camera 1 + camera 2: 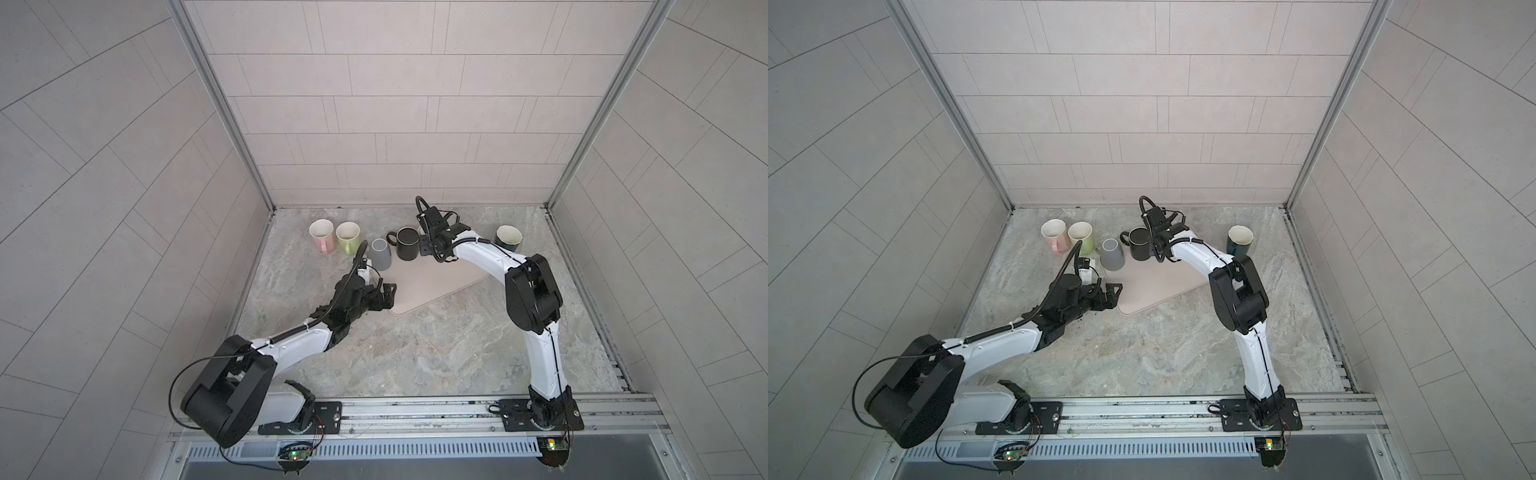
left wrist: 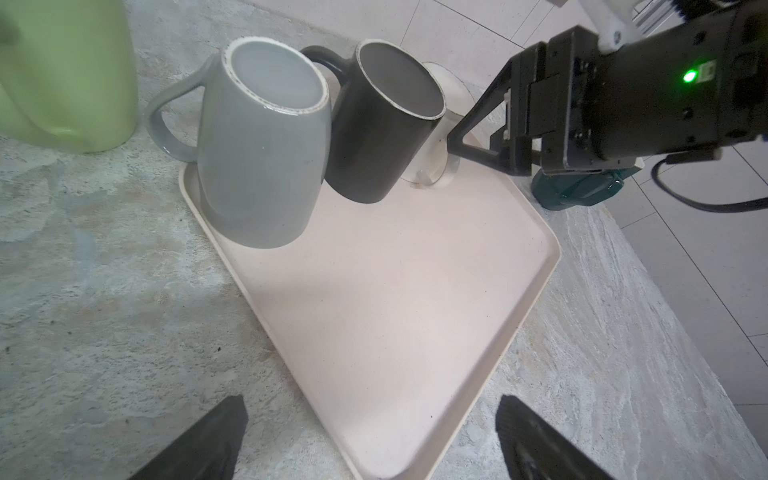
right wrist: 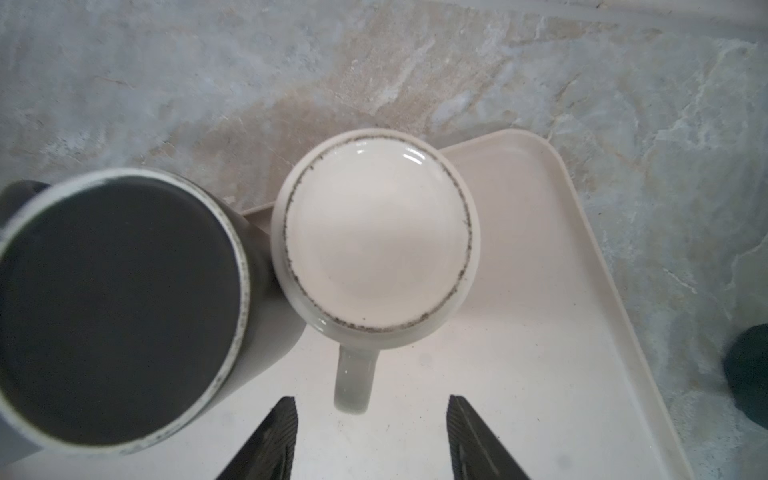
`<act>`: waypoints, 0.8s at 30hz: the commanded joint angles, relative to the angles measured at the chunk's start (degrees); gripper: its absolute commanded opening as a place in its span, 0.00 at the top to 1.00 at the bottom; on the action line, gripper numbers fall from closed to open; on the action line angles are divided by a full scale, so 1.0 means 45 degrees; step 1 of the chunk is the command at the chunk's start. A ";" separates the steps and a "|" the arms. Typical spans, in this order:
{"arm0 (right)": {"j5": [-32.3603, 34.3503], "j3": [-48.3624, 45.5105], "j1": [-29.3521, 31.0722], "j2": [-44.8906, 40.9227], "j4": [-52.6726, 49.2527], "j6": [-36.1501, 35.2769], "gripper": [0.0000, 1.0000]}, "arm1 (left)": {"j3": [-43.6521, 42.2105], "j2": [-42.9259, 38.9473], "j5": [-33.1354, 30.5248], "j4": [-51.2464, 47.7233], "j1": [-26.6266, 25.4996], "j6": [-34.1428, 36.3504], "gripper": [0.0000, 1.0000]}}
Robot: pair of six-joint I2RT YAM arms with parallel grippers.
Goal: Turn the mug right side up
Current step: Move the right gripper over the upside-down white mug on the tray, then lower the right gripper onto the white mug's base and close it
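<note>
the table (image 1: pixel 415 353) is a marbled grey stone top. toward its back left a pink mug (image 1: pixel 322 236) and a light green mug (image 1: pixel 348 237) stand upright on the stone, just beside each other, and a dark green mug (image 1: pixel 508 239) stands upright toward the back right, well apart from them. between the two groups a pale pink tray (image 1: pixel 436 286) lies flat on the stone, set askew with one rounded corner pointing toward the front.

Ahead of my right pincer (image 3: pixel 369 401): white mug (image 3: pixel 378 237) handle, slim gaps either side.
One flank: dark mug (image 3: pixel 116 307) crowds close.
Other flank: bare tray (image 3: pixel 540 332), free.
</note>
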 commanded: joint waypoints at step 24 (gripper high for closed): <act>0.0129 0.1383 -0.0391 0.1617 -0.0616 0.0511 0.68 | -0.0070 -0.0188 0.0414 0.0341 0.0045 -0.0435 0.00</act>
